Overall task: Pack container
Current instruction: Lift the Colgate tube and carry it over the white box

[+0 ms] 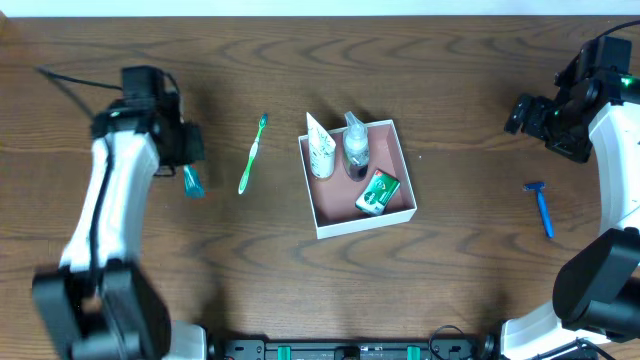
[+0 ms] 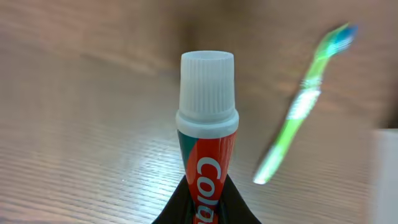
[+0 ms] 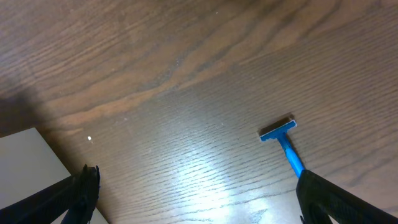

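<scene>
The container (image 1: 404,163) is a square white-walled box with a pinkish inside at the table's middle. It holds a white tube (image 1: 320,148), a small clear bottle (image 1: 355,147) and a green-and-white soap box (image 1: 377,192). My left gripper (image 1: 190,172) is shut on a red toothpaste tube (image 2: 206,146) with a white cap, held left of the container. A green toothbrush (image 1: 252,152) lies on the table between them; it also shows in the left wrist view (image 2: 298,106). My right gripper (image 1: 530,115) is open and empty, above the table far right. The container's corner shows in the right wrist view (image 3: 28,163).
A blue razor (image 1: 541,206) lies on the table at the right, also in the right wrist view (image 3: 283,142). A black cable (image 1: 70,80) runs at the far left. The wooden table (image 1: 460,270) surrounds everything.
</scene>
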Robot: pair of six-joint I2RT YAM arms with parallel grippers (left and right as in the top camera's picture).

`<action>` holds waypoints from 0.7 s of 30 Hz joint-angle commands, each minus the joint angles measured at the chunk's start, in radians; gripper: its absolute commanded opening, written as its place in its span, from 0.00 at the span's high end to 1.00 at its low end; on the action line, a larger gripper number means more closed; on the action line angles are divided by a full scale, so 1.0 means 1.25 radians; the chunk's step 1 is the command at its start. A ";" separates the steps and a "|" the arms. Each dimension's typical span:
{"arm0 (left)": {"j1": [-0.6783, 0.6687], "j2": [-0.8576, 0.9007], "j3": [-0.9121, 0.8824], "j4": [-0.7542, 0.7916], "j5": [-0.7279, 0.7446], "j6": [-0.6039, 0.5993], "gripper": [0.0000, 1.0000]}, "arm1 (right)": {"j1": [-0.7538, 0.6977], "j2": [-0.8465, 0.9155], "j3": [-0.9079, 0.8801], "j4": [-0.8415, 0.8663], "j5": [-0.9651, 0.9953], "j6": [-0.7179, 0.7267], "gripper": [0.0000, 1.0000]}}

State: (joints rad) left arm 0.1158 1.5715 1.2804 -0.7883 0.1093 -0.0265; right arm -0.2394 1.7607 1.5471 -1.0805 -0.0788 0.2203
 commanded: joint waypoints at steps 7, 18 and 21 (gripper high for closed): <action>-0.044 -0.323 0.025 0.013 0.206 -0.013 0.91 | -0.007 0.004 -0.003 0.000 -0.003 0.009 0.01; -0.290 -0.417 0.025 0.013 0.205 -0.173 0.91 | -0.007 0.004 -0.003 0.000 -0.002 0.009 0.01; -0.352 -0.381 0.025 0.019 0.205 -0.224 0.91 | -0.007 0.004 -0.003 0.000 -0.002 0.009 0.01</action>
State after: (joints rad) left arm -0.2718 1.0573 1.2930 -0.7731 0.3538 -0.2134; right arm -0.2394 1.7607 1.5471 -1.0805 -0.0784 0.2203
